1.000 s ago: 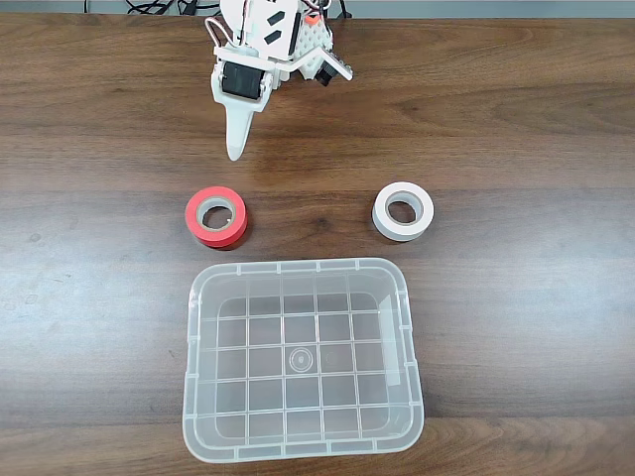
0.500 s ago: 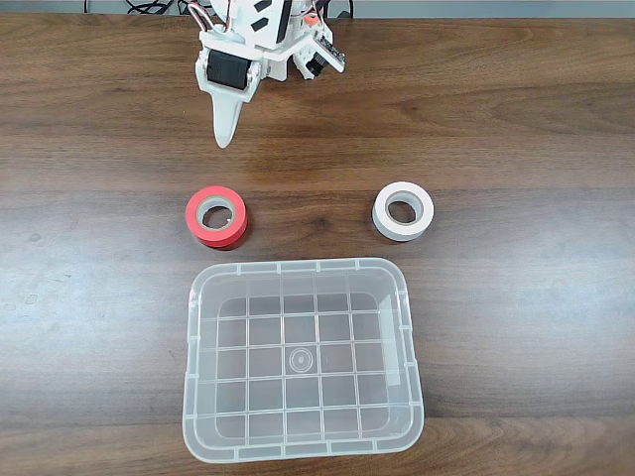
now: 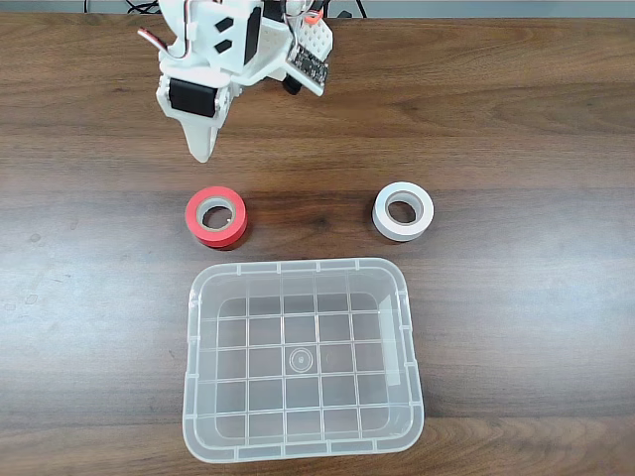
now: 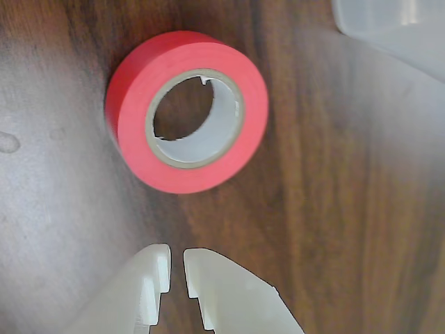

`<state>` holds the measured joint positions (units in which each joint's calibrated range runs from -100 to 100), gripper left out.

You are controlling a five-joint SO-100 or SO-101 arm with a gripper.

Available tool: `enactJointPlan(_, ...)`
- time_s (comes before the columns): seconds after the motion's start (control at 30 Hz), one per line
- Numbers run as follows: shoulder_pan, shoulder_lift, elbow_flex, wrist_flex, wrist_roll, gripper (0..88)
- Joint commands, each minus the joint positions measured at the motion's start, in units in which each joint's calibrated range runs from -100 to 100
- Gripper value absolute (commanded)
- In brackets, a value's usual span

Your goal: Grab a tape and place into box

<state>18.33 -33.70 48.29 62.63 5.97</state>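
The tape (image 3: 193, 220) is a red roll with a grey core, lying flat on the wooden table just above the box's upper left corner. My white gripper (image 3: 202, 149) hangs over the table a little above and left of the tape, its fingers together in a single point. In the wrist view the tape (image 4: 128, 104) lies ahead of my gripper (image 4: 176, 268), whose two white fingertips stand a narrow slit apart with nothing between them. The box (image 3: 298, 266) is a clear plastic bin with a grid bottom, empty, at the lower middle. One corner of the box (image 4: 389, 28) shows at the wrist view's top right.
A white roll of tape (image 3: 425, 213) lies flat to the right of the red one, above the box's upper right corner. The arm's base and cables sit at the table's far edge. Bare wood surrounds the box on both sides.
The arm has swung left: the gripper tip moved from above the tape's right side to above and left of it. Tape, white roll and box have not moved.
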Motion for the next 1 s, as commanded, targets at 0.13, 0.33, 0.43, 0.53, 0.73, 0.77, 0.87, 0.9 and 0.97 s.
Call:
enactJointPlan(0.13,1.6,13.7,-8.1,-0.2,0.1,1.5)
enactJointPlan(0.33,1.8,17.3,-8.1,-3.9,0.0,2.4)
enactJointPlan(0.43,1.8,18.0,-8.1,-4.2,0.1,2.5)
enactJointPlan(0.53,1.8,18.0,-8.1,-4.2,0.1,3.4)
enactJointPlan(0.73,1.6,18.1,-8.0,-4.1,0.3,21.0)
enactJointPlan(0.77,1.4,18.1,-8.0,-4.1,0.3,22.0)
enactJointPlan(0.87,1.2,18.7,-8.0,-4.2,0.3,22.1)
enactJointPlan(0.9,1.2,19.5,-8.0,-4.2,0.3,22.1)
enactJointPlan(0.97,1.2,22.0,-8.1,-4.3,0.3,22.1)
